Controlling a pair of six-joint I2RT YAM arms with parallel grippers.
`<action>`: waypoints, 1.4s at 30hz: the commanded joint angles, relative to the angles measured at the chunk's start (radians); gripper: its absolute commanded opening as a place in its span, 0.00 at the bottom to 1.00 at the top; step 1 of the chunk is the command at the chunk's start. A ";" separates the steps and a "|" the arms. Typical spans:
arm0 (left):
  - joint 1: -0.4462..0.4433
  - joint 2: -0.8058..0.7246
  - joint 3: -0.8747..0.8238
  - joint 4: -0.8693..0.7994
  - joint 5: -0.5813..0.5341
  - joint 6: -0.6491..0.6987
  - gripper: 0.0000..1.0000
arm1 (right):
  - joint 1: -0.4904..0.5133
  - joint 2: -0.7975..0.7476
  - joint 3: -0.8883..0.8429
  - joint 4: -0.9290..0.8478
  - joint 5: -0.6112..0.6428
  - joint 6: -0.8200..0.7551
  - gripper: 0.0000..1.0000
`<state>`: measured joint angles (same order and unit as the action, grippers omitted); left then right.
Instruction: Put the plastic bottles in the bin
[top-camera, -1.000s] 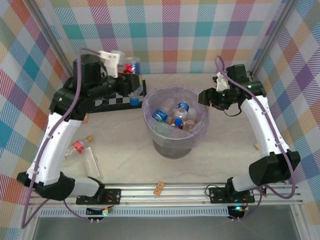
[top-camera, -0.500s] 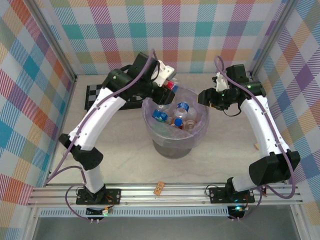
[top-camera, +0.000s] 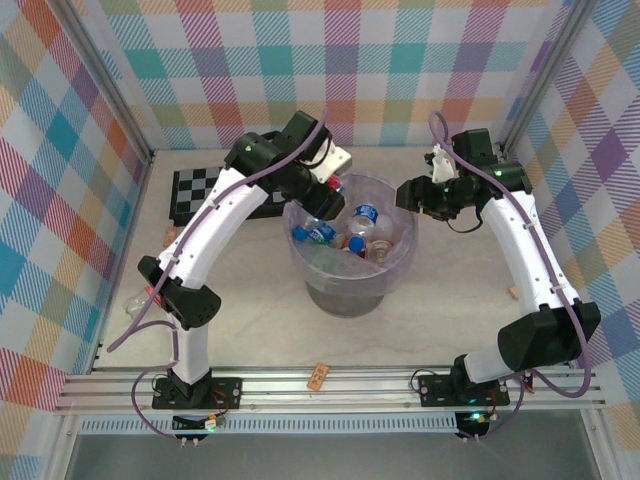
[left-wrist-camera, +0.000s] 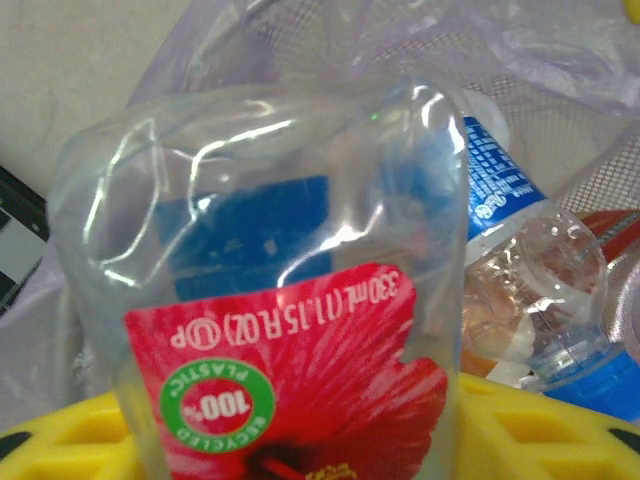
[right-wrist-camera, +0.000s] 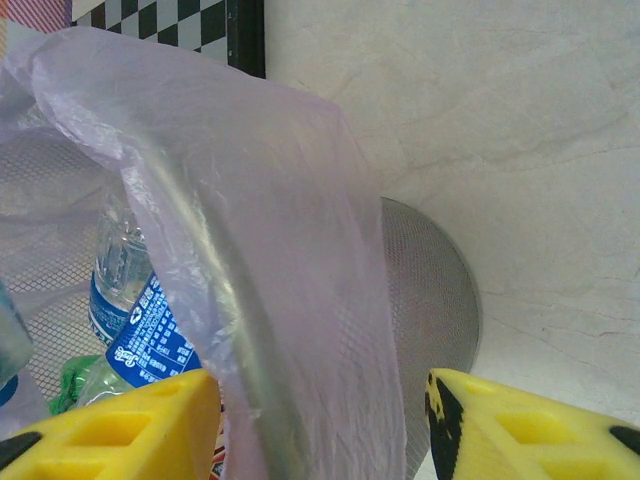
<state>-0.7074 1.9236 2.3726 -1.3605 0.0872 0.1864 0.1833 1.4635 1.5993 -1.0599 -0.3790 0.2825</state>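
Bin (top-camera: 345, 288) stands mid-worktop (top-camera: 250, 330) in the top external view, with several plastic bottles (top-camera: 362, 214) lying inside it. The left hand (top-camera: 325, 192) hangs over the bin's far-left rim. The right hand (top-camera: 412, 195) sits at the bin's right rim. A chequered board (top-camera: 200, 188) lies left of the bin.

Left wrist view: a clear bottle with a red label (left-wrist-camera: 290, 300) sits between the left hand's yellow fingers (left-wrist-camera: 60, 440), above the bottles in the bin. Whether the fingers press it cannot be told.

Right wrist view: the right hand is spread, its fingers (right-wrist-camera: 110, 425) straddling the bin's rim and the lilac bag (right-wrist-camera: 270, 200). A blue-labelled bottle (right-wrist-camera: 150, 345) lies inside the bin.
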 joint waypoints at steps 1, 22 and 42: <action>-0.004 -0.016 0.034 0.005 0.019 0.003 0.67 | 0.005 -0.017 0.018 -0.007 -0.008 -0.008 0.57; -0.009 -0.048 -0.203 0.225 -0.002 -0.079 0.36 | 0.006 -0.015 0.017 -0.006 -0.010 0.000 0.57; -0.008 -0.175 -0.273 0.360 0.011 -0.131 0.52 | 0.007 -0.017 0.037 0.007 -0.033 0.014 0.60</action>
<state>-0.7074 1.7824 2.0510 -0.9939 0.0803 0.0669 0.1833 1.4635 1.5997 -1.0565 -0.3847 0.2863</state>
